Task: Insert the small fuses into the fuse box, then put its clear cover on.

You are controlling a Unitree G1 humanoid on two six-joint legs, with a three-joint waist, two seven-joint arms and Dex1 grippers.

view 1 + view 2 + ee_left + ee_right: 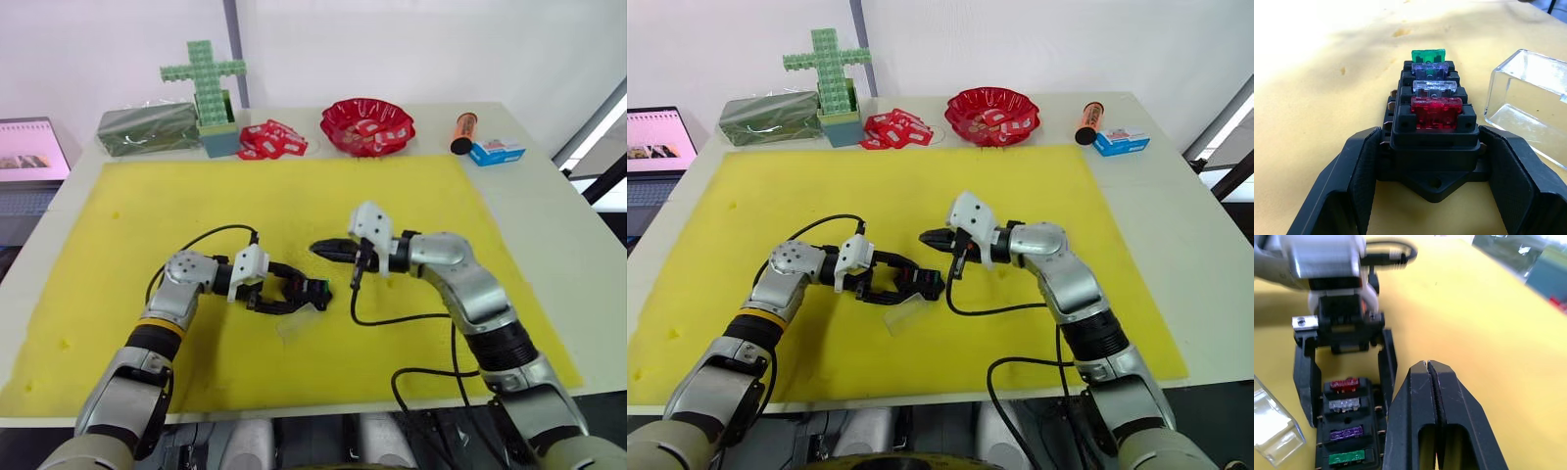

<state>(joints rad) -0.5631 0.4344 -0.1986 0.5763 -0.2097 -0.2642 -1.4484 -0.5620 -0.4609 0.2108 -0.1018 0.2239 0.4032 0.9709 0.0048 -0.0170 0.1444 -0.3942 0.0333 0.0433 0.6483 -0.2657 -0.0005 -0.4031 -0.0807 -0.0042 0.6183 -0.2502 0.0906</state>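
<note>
L gripper has its matte black, wedge-shaped jaws clamped on the near end of the fuse box, a ridged black plastic block lying flat on the yellow foam mat. All four small fuses sit upright in a single row of slots: red nearest the jaws, then pale clear-grey, purple, green at the far end, each a glossy translucent chip. Brass-coloured tabs show along the box's sides. The clear cover, a glassy open-sided rectangular cap, lies on the mat just beside the box, not on it.

R gripper hovers above the mat near the box's far end, jaws pressed fully together w/ nothing between them; smooth black plastic w/ a slotted cut-out in each finger.

L forearm reaches in low from the left, wrist level; R arm bends at the elbow, gripper pointing toward the L one, tips close but apart.

At the back of the bench: green brick cross, red-and-white packets, red bowl, orange tube, blue box.
</note>
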